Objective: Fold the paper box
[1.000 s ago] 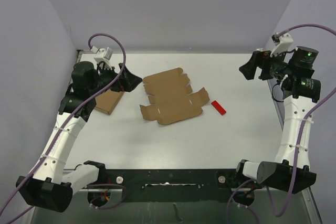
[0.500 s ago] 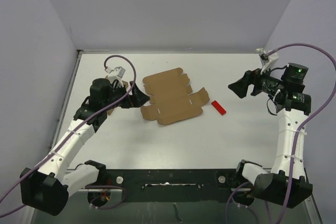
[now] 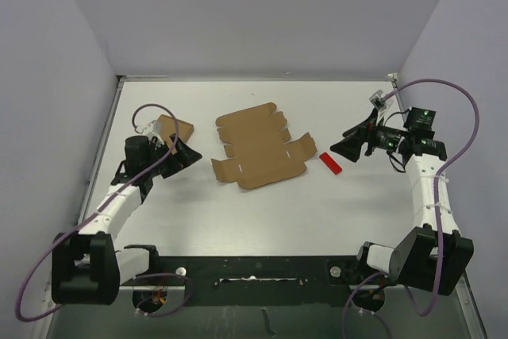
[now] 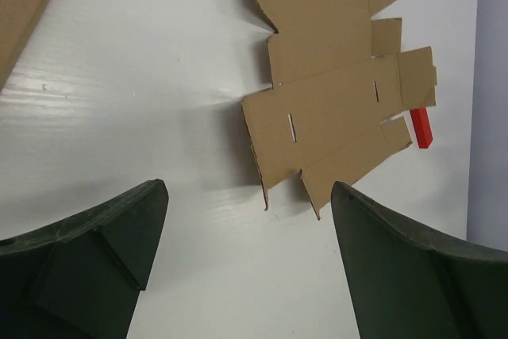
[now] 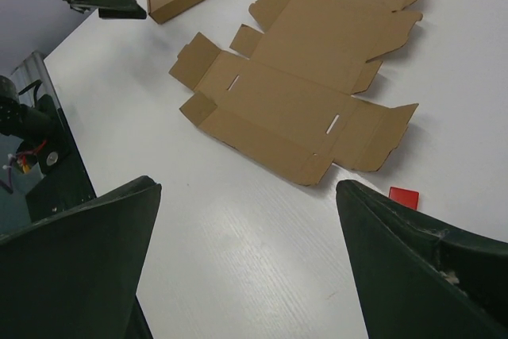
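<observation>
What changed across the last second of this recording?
The left hand dropped lower and pulled toward the near edge; the right hand swung down and inward toward the small red block. Both are open, holding nothing. The flat die-cut brown cardboard sheet and the block stayed put.

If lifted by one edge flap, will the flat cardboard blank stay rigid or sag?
Probably sag: the paper box is a thin unfolded sheet with creased panels and slits, so it would likely hinge at the creases. It looks light for its spread. Lying flat on the smooth table, it should slide, not tip.
</observation>
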### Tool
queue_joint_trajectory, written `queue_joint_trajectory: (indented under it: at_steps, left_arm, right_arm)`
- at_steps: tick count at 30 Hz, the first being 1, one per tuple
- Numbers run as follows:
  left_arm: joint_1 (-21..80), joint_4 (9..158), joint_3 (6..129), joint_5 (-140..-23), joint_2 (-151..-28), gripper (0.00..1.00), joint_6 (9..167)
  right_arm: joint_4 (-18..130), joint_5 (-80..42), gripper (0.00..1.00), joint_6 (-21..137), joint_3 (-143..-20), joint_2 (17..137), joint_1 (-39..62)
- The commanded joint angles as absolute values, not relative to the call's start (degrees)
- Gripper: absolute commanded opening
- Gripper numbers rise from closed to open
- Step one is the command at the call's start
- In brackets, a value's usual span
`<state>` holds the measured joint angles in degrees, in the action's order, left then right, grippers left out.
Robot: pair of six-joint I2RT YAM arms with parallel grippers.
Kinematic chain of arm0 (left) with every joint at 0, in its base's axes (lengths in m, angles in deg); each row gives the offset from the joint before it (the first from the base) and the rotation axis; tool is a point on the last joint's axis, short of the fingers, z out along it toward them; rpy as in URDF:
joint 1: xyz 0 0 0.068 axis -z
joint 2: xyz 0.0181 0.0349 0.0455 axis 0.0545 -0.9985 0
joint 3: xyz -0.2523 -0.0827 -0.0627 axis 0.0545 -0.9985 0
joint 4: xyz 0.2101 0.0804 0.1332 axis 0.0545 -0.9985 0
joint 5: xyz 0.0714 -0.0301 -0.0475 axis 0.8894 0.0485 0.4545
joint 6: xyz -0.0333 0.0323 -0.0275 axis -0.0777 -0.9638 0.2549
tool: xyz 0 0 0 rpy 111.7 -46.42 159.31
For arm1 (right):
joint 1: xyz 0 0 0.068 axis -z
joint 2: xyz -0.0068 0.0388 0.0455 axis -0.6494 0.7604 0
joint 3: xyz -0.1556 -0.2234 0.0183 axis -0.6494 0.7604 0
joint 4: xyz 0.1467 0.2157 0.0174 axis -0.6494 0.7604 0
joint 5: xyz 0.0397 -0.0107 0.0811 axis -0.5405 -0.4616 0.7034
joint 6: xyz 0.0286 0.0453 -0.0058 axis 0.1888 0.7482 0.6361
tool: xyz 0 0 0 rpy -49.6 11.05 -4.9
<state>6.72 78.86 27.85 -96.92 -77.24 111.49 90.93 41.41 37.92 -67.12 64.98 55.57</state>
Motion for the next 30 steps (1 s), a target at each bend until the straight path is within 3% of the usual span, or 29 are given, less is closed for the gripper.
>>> queue_joint_trajectory:
  at_steps: [1,13,22,25,30]
  left_arm:
    - [5.0,90.7,30.7,-102.3,-85.4,0.82,114.8]
    - [16.1,90.9,51.1,-88.3,-111.2,0.68,118.1]
    - [16.2,90.3,60.9,-88.5,-122.8,0.65,118.1]
    - [16.2,92.8,62.4,-90.3,-126.1,0.52,119.5]
    - [16.3,93.9,64.9,-91.9,-131.1,0.47,121.6]
  right_arm:
    - [86.5,44.0,0.98,33.9,-65.4,66.0,54.6]
    - [85.3,39.4,0.98,32.5,-63.7,68.7,51.2]
    - [85.2,37.5,0.98,32.2,-63.8,69.2,49.5]
    - [85.4,37.1,0.98,32.1,-63.9,69.2,49.3]
    - [85.5,36.9,0.98,32.0,-63.9,69.0,49.3]
